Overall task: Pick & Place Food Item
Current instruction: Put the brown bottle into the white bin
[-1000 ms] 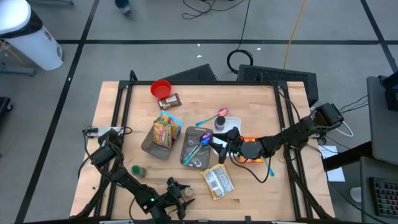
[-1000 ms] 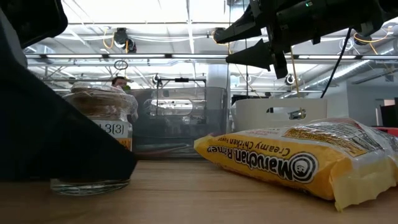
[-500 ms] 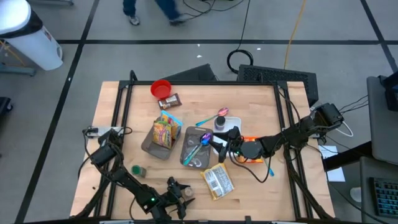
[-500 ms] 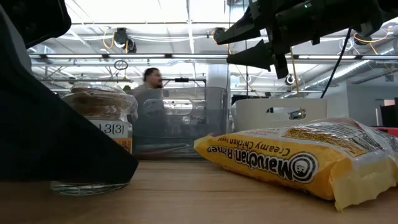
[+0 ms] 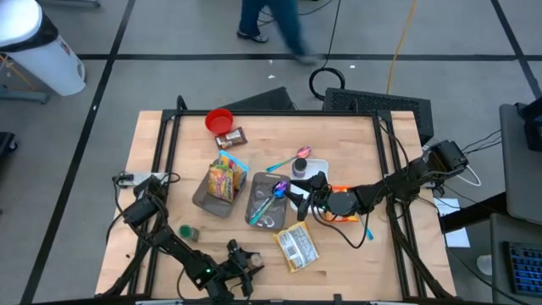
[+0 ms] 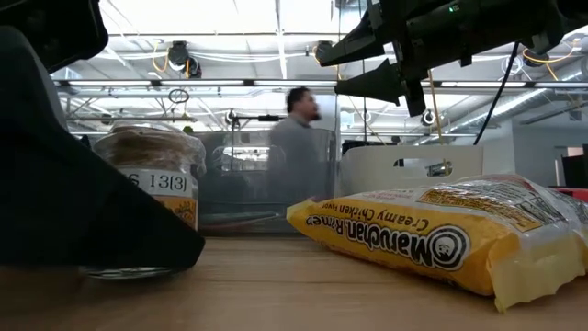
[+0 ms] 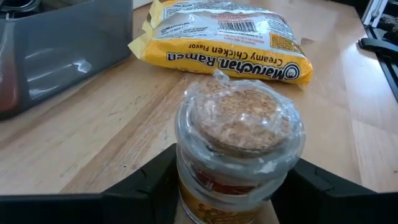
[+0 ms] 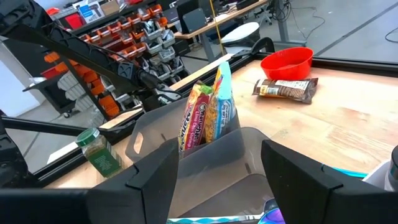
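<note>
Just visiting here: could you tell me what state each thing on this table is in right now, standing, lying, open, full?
Cork-topped glass jar: upright, plastic wrap over its lid, between the left gripper's fingers.
Left gripper: closing around the jar.
Yellow ramen packet: lying flat, sealed.
Right gripper: open, empty, above the grey bins.
Grey plastic bin: holds upright snack bags.
Red bowl: upright, looks empty.
Green-capped spice bottle: its cap is on.
</note>
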